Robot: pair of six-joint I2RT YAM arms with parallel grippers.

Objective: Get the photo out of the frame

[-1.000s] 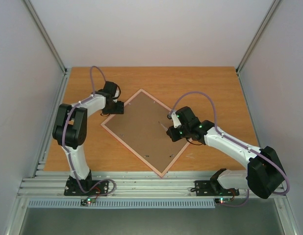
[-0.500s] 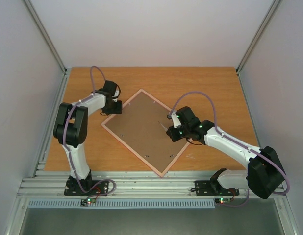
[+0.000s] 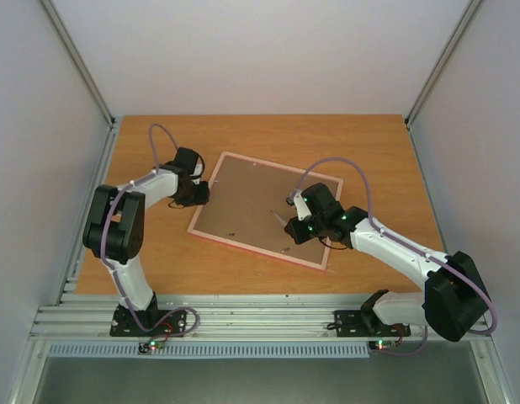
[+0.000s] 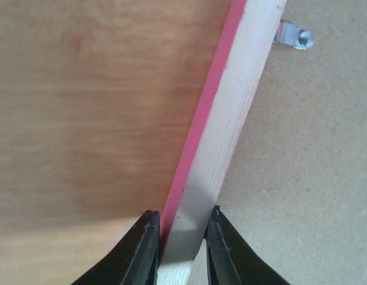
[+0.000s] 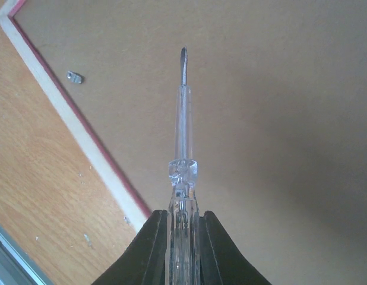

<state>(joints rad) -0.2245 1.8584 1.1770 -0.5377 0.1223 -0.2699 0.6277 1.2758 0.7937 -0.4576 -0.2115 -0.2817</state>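
The frame (image 3: 264, 220) lies flat in the middle of the tabletop (image 3: 361, 143), with its back facing up. The left gripper (image 4: 180, 237) is at the frame's left edge. One finger is outside the edge and one is over the back, and the edge strip is squeezed between them. A small clip (image 4: 295, 37) sits on the back just beside that edge, farther along. The right gripper (image 5: 182, 217) is above the right part of the back and holds a screwdriver (image 5: 183, 119). The screwdriver points out over the back. A second clip (image 5: 74, 76) sits near a corner, to the left of the screwdriver and well apart from it.
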